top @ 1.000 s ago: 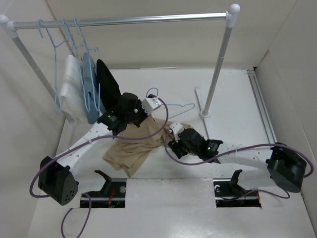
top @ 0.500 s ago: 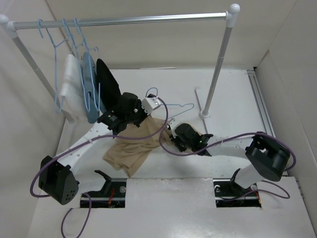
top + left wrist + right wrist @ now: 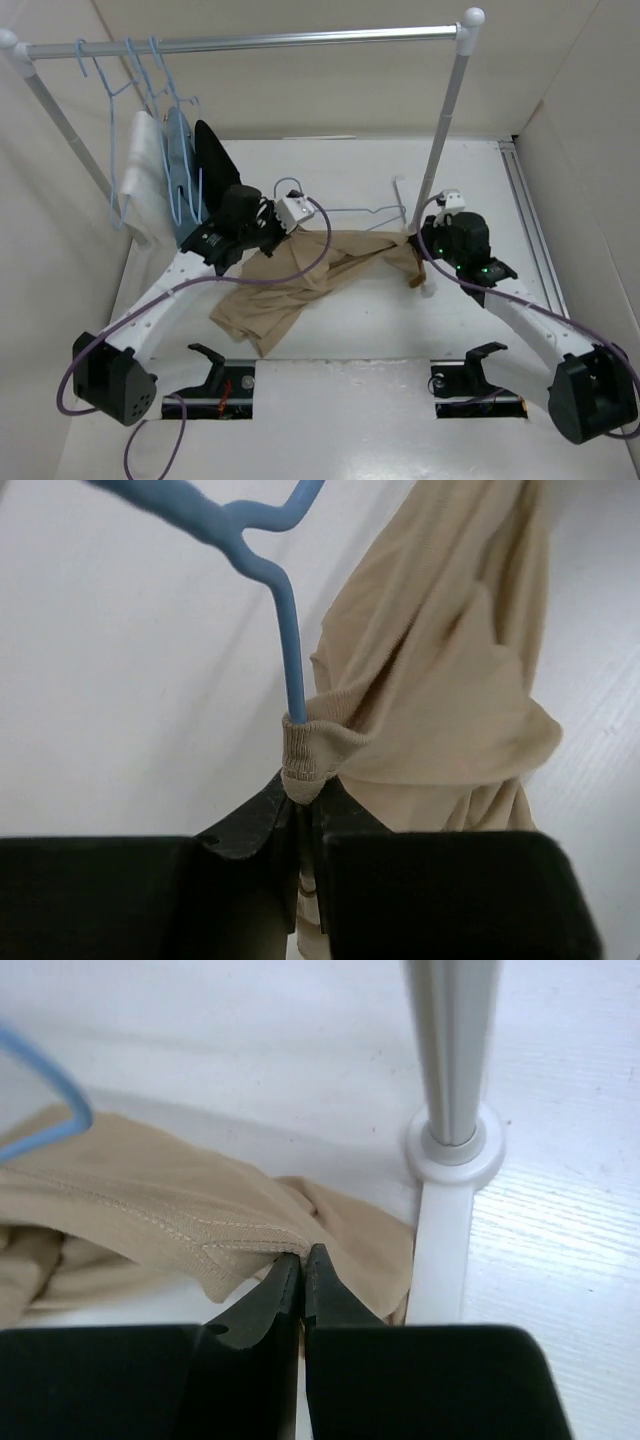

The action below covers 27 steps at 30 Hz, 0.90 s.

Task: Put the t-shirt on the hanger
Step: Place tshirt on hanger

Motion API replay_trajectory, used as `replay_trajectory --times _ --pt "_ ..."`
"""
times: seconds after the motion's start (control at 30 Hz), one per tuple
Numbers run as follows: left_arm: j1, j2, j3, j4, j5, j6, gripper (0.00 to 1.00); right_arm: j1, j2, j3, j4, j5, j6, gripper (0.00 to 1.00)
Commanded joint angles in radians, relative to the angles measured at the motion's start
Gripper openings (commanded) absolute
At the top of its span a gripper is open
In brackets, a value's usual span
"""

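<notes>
T-shirt (image 3: 300, 275) now stretched rightward, right end effector (image 3: 302, 1252) freshly clamped on its hemmed edge, left end effector (image 3: 300, 802) pinching collar at the hanger (image 3: 290, 640), so likely mid-threading.

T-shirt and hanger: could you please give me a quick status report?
Left gripper shut on t-shirt collar, hanger wire running into it. Right gripper shut on t-shirt edge, cloth stretched between arms. Rack post close beside right gripper.
</notes>
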Motion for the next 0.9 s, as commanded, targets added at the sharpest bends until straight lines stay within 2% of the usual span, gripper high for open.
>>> replay_trajectory --times 0.0,0.13,0.23,0.37,0.5,0.67,0.87 --pt "0.004 -0.154 0.008 -0.036 0.145 0.172 0.0 -0.105 -0.031 -0.019 -0.027 -0.136 0.048 0.0" --pt "0.004 -0.222 -0.044 -0.005 0.147 0.228 0.0 -0.194 -0.021 -0.028 -0.027 -0.221 0.048 0.0" --pt "0.004 -0.21 -0.044 -0.026 0.097 0.242 0.0 -0.229 -0.034 -0.037 -0.027 -0.272 0.037 0.0" --pt "-0.006 -0.159 -0.076 -0.01 -0.075 0.271 0.0 -0.238 -0.095 -0.025 -0.027 -0.322 -0.004 0.0" --pt "-0.007 -0.088 -0.076 -0.01 -0.149 0.282 0.0 -0.238 -0.144 -0.001 -0.027 -0.391 -0.019 0.0" --pt "-0.007 -0.114 -0.107 -0.02 -0.092 0.353 0.0 -0.269 -0.172 0.009 -0.027 -0.433 -0.029 0.0" --pt "-0.007 -0.269 -0.222 0.026 -0.051 0.455 0.0 -0.301 -0.147 0.009 -0.036 -0.451 -0.029 0.0"
